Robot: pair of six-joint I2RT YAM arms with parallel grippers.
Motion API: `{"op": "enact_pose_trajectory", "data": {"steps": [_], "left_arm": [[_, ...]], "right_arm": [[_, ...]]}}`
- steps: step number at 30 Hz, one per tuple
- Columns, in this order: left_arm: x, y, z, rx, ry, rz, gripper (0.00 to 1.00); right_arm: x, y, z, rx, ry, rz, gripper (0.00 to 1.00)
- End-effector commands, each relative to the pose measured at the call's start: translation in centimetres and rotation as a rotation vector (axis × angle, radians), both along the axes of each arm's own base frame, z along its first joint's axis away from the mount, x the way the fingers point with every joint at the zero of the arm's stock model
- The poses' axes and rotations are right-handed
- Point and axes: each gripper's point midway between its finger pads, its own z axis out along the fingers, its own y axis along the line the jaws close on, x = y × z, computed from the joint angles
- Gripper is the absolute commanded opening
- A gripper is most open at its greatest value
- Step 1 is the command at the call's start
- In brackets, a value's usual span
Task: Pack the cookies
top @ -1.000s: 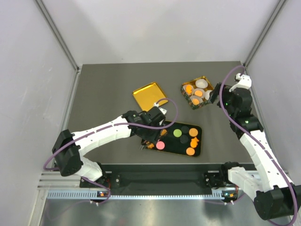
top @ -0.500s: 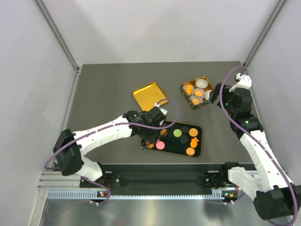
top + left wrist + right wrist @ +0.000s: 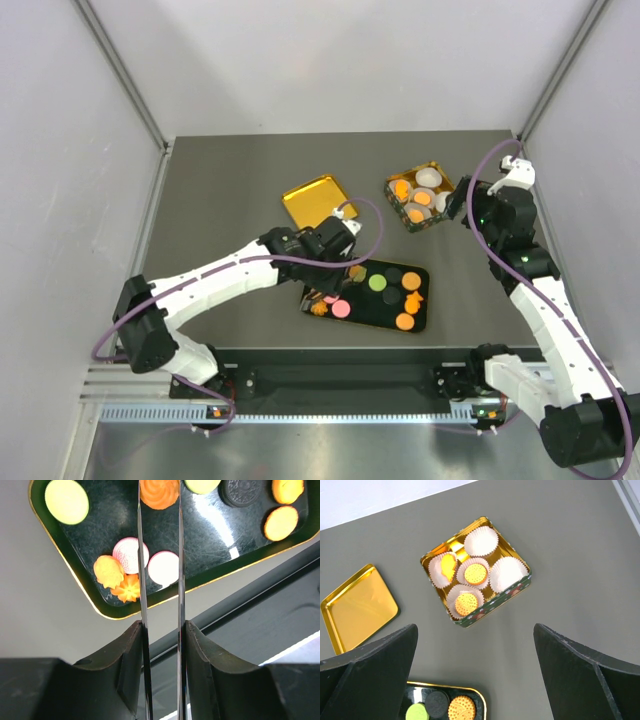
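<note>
My left claw (image 3: 159,575), fingers narrow around an orange cookie, hovers above the pink cookie (image 3: 163,568).

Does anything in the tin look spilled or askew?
One orange cookie stands tilted on edge in its white paper cup, at the left of the gold square tin; the other two lie flat. Nothing spilled on the table.
</note>
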Motion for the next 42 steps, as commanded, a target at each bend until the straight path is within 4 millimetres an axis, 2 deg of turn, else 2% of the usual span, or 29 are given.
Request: {"op": "enact_pose_trajectory", "data": {"steps": [1, 6, 9, 18, 22, 23, 24, 25, 31, 32, 36, 42], "left_arm": [[1.2, -1.5, 2.6, -0.064, -0.065, -0.010, 0.38], [3.3, -4.3, 4.2, -0.119, -0.124, -0.019, 0.38], [5.2, -6.8, 5.2, -0.173, -0.176, -0.019, 0.38], [12.6, -14.6, 7.9, -0.325, -0.375, -0.007, 0.38], [15.4, -17.1, 7.6, -0.382, -0.403, 0.001, 0.38], [15.9, -17.8, 6.9, -0.385, -0.403, -0.001, 0.38], [16.5, -18.5, 7.2, -0.414, -0.420, 0.000, 0.38], [17.5, -19.8, 6.6, -0.443, -0.423, -0.011, 0.38], [19.4, -22.5, 5.5, -0.492, -0.463, -0.044, 0.40], [19.8, -23.0, 4.8, -0.493, -0.469, -0.055, 0.40], [20.9, -24.1, 3.2, -0.484, -0.459, -0.052, 0.41], [21.6, -24.9, 2.1, -0.491, -0.463, -0.051, 0.42]], "right_arm": [[0.1, -0.7, 1.8, -0.006, -0.058, -0.022, 1.00], [0.1, -0.8, 1.8, -0.006, -0.058, -0.026, 1.00], [0.0, -0.8, 1.9, -0.005, -0.063, -0.028, 1.00], [0.0, -1.0, 2.0, -0.008, -0.065, -0.035, 1.00], [-0.2, -1.6, 2.2, -0.014, -0.072, -0.063, 1.00], [-0.3, -1.8, 2.2, -0.014, -0.074, -0.074, 1.00], [-0.4, -2.0, 2.3, -0.014, -0.079, -0.082, 1.00], [-0.6, -2.6, 2.5, -0.017, -0.084, -0.121, 1.00], [-1.1, -3.0, 2.9, -0.015, -0.100, -0.142, 1.00], [-1.1, -3.1, 3.0, -0.014, -0.104, -0.142, 1.00], [-1.1, -3.0, 2.8, -0.014, -0.098, -0.140, 1.00], [-1.1, -2.9, 3.0, -0.012, -0.101, -0.133, 1.00]]}}
